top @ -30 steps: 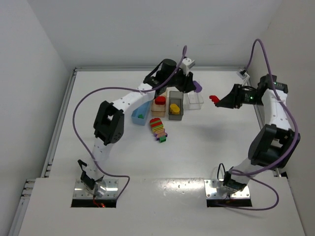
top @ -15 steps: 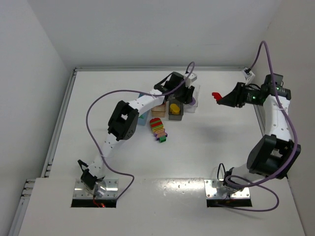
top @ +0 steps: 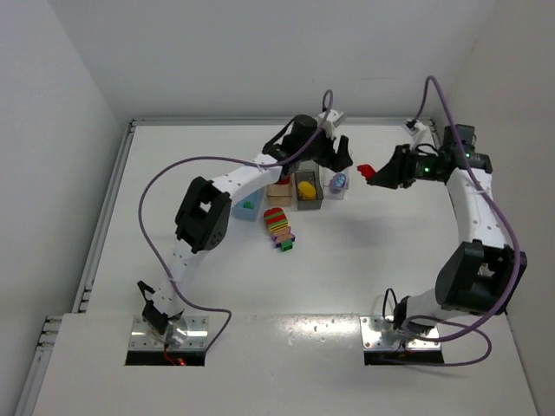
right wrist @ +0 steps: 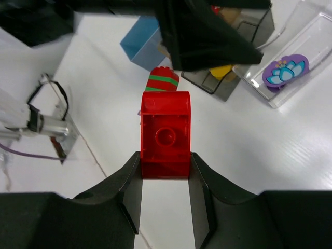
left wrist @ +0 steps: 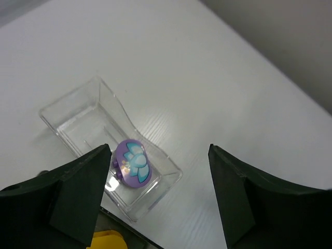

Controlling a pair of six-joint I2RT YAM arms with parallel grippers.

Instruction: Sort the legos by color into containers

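A purple lego [left wrist: 132, 162] with a blue flower print lies in the clear container [left wrist: 78, 111]. My left gripper [left wrist: 158, 171] hangs open right above it, empty. From above, that left gripper [top: 336, 159] hovers over the clear container [top: 339, 183]. My right gripper [right wrist: 166, 167] is shut on a red lego [right wrist: 166, 134], held in the air just right of the bins [top: 366, 171]. The dark grey container [top: 309, 194] holds a yellow lego [top: 306, 185]. A pale orange container [top: 278, 191] and a light blue container [top: 247, 206] stand left of it. The striped stack [top: 279, 227] lies on the table.
The left arm [top: 243, 178] stretches over the row of bins and hides part of the orange one. The table's back edge [top: 260, 124] runs just behind the bins. The striped stack [right wrist: 161, 80] lies beyond the held red brick in the right wrist view.
The left gripper has opened and the purple lego now lies in the clear container. The right arm has carried the red lego left, closer to the bins.
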